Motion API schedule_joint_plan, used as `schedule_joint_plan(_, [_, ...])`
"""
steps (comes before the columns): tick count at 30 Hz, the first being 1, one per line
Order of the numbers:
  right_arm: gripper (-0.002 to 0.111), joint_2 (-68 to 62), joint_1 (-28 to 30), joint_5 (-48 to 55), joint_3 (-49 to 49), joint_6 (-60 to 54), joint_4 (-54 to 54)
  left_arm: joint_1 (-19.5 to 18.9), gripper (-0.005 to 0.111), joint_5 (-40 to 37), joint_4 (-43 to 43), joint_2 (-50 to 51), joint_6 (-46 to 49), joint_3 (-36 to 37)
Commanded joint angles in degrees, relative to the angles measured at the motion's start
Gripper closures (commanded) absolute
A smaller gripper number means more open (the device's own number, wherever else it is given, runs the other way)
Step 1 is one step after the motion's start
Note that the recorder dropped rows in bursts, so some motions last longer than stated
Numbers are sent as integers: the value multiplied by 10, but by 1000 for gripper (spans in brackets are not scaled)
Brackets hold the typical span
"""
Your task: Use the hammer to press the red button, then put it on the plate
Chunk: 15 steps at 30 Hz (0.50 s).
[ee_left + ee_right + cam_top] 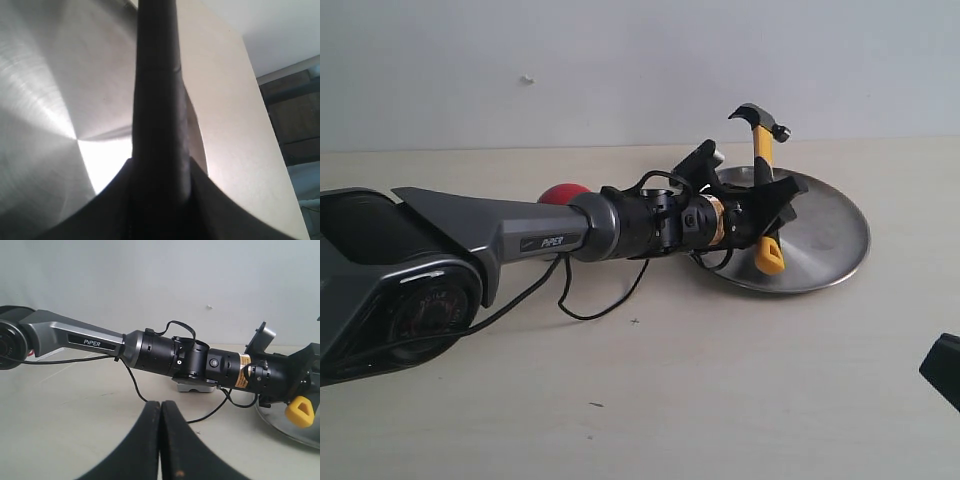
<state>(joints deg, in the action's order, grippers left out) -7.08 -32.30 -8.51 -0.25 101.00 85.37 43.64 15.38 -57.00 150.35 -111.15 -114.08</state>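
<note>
Hovering over the plate (830, 238), my left gripper (760, 215) clasped the hammer (763, 150) by its handle, head up, yellow end low over the steel; contact I couldn't tell. The red button (563, 192) sat behind the arm. Placing step, I judged: lower, lay flat, release. The right gripper (161, 407) sat closed, empty.

Hammer (763, 160) upright over plate (832, 238); button (563, 192) left of plate, partly hidden behind left arm (510, 232).

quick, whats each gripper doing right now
left gripper: closed on the yellow-and-black-handled steel claw hammer
right gripper: closed, holding nothing
</note>
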Motion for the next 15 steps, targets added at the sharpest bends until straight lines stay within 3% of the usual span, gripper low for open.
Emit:
schedule_joint_plan(1, [108, 4, 0, -3, 3, -4, 0, 0, 84, 15, -51, -44, -19, -12])
schedule_joint_plan(5, [108, 4, 0, -3, 3, -4, 0, 0, 94, 0, -163, -64, -105, -12])
schedule_joint_plan(15, [108, 4, 0, -3, 3, -4, 0, 1, 90, 2, -176, -66, -105, 2])
